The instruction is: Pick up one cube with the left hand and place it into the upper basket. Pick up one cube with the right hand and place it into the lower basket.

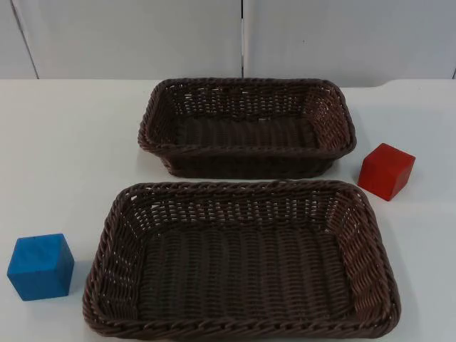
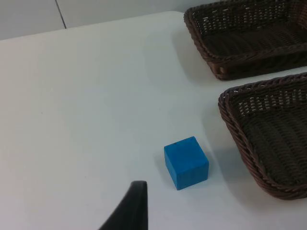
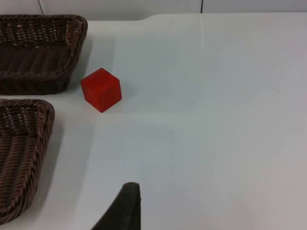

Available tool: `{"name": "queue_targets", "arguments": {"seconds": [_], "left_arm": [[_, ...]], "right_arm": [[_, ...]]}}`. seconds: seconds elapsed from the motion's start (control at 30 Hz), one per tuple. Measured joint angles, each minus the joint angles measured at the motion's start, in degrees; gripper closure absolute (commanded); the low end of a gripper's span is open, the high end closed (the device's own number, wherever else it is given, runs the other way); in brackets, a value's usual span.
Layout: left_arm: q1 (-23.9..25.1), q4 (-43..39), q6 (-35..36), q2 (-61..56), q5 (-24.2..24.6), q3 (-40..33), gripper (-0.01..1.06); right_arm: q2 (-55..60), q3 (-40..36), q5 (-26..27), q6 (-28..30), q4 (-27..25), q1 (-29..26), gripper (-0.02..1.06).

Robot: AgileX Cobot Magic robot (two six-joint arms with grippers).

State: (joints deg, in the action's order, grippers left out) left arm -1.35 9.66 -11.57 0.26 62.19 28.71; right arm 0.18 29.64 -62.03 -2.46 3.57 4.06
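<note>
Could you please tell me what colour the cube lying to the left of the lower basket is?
Blue cube; the top view shows it best.

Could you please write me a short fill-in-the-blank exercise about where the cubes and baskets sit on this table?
1. The cube left of the lower basket is ____.
2. The red cube stands on the ____, right of the baskets.
3. Both the upper basket and the lower basket are ____ inside.
4. The blue cube lies nearest the ____ basket.

Missing words: blue; table; empty; lower

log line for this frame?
blue cube: on table, left | red cube: on table, right | upper basket, lower basket: no cubes inside
</note>
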Motion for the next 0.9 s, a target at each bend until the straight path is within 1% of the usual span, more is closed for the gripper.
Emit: {"name": "queue_targets", "arguments": {"seconds": [0.23,0.9], "left_arm": [[0.00,0.00,0.00,0.00,0.00,0.00,0.00],[0.00,0.00,0.00,0.00,0.00,0.00,0.00]], "right_arm": [[0.00,0.00,0.00,0.00,2.02,0.00,-0.01],[0.00,0.00,0.00,0.00,2.05,0.00,-0.01]]}}
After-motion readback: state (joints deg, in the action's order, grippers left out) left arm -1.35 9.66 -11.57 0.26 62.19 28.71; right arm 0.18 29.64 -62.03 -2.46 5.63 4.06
